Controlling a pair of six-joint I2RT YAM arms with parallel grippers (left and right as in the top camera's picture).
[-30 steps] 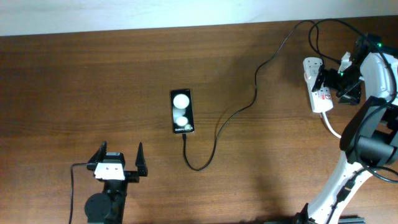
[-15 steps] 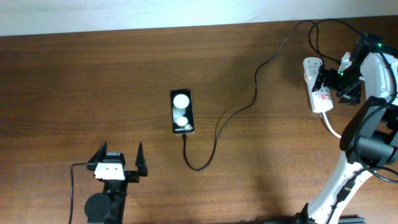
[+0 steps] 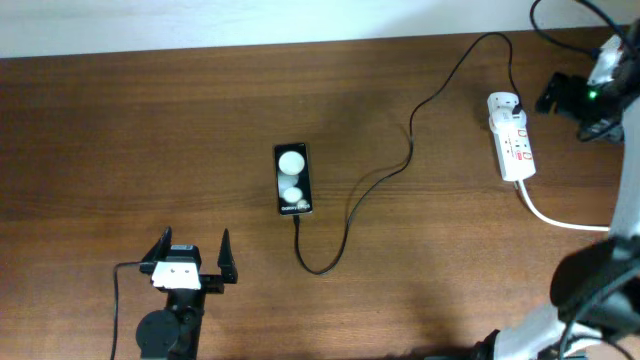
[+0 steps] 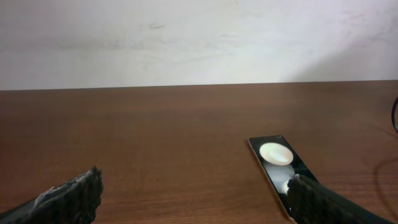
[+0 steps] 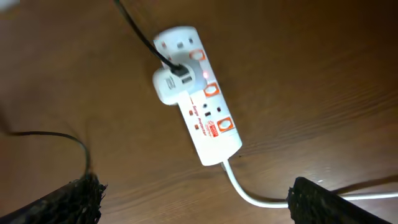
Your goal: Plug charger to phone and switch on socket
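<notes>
The black phone [image 3: 292, 179] lies flat mid-table, with two white spots on its face; it also shows in the left wrist view [image 4: 280, 163]. The thin black charger cable [image 3: 345, 215] meets the phone's near edge, loops, and runs up to the white adapter [image 3: 503, 104], which sits in the white socket strip [image 3: 514, 148]. In the right wrist view a switch [image 5: 204, 74] beside the adapter [image 5: 169, 85] glows red on the strip [image 5: 208, 124]. My right gripper [image 3: 556, 97] is open and empty, above and right of the strip. My left gripper [image 3: 190, 256] is open and empty, near the front edge.
The strip's thick white cord [image 3: 555, 218] runs off to the right; it also shows in the right wrist view [image 5: 249, 191]. A pale wall [image 4: 199, 37] stands behind the table's far edge. Another black cable [image 5: 56, 138] loops at the left of the right wrist view.
My right gripper has pulled up and to the right, away from the socket strip, which now lies uncovered. The left arm, phone and cable have not moved.
</notes>
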